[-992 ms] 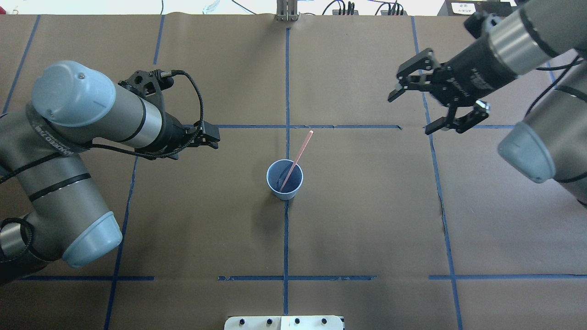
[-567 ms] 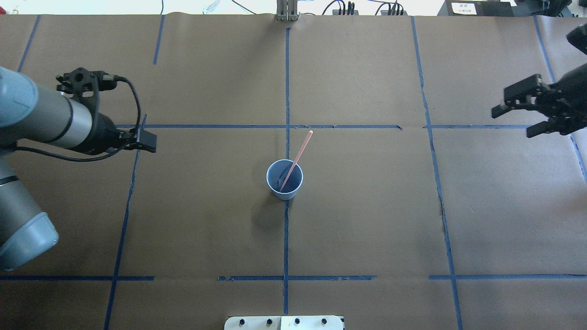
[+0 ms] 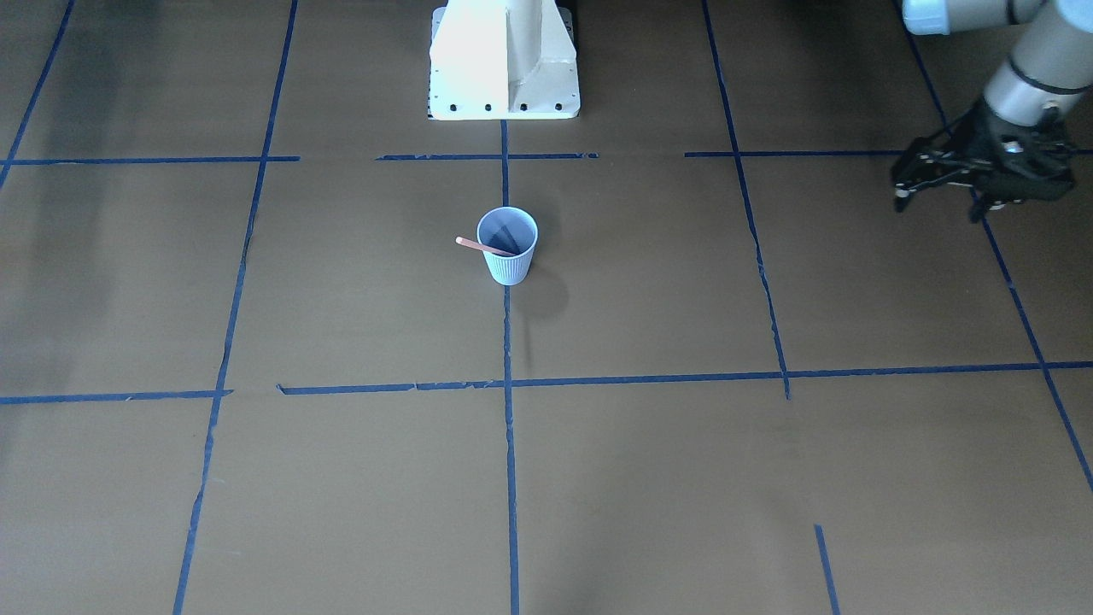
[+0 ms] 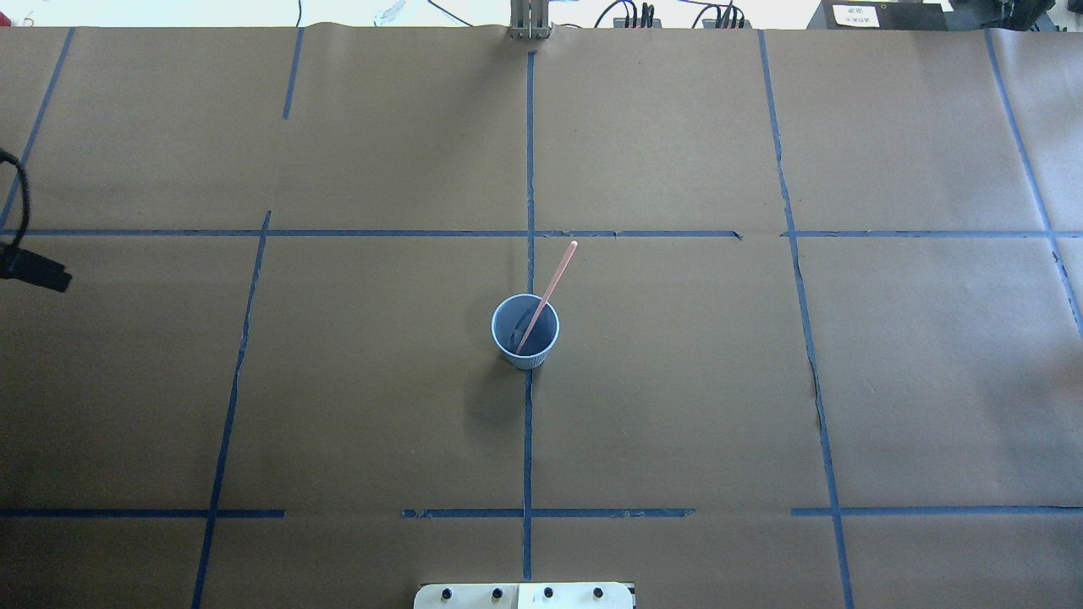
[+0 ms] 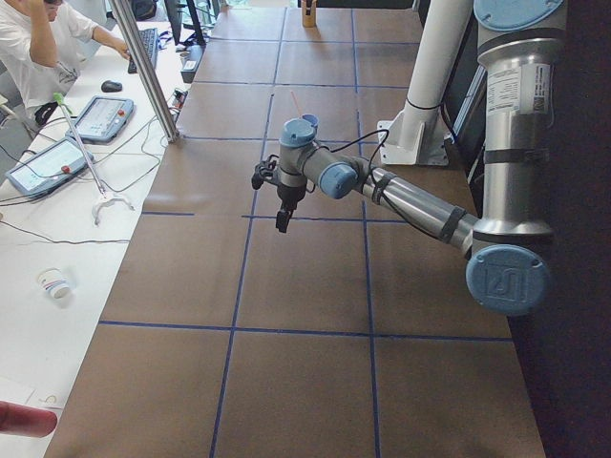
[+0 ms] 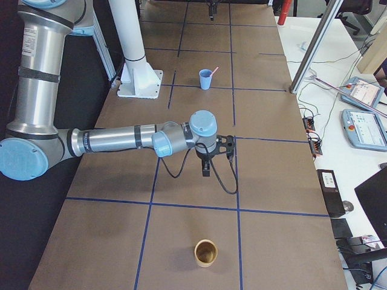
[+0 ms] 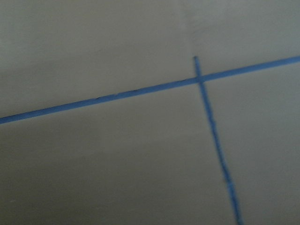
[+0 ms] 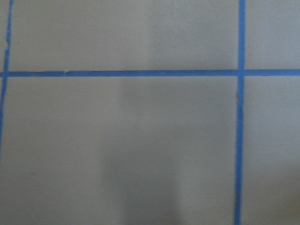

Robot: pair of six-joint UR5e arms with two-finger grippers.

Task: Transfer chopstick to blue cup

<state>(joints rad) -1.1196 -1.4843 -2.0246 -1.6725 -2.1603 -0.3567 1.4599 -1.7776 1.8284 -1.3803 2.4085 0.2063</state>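
Within the last second both arms had drawn back from the middle of the bench (image 4: 677, 406). The left claw (image 4: 52, 277) had reached the bench's edge, open and holding nothing. The right claw (image 6: 206, 170) was open too. Between the two and well apart from each, the chopstick (image 4: 548, 290) leaned inside the blue cup (image 4: 529, 359), its upper end over the rim. The transfer looked complete.

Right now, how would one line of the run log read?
chopstick: in blue cup, leaning on rim | left gripper: away, open | right gripper: away, open | task: looks done
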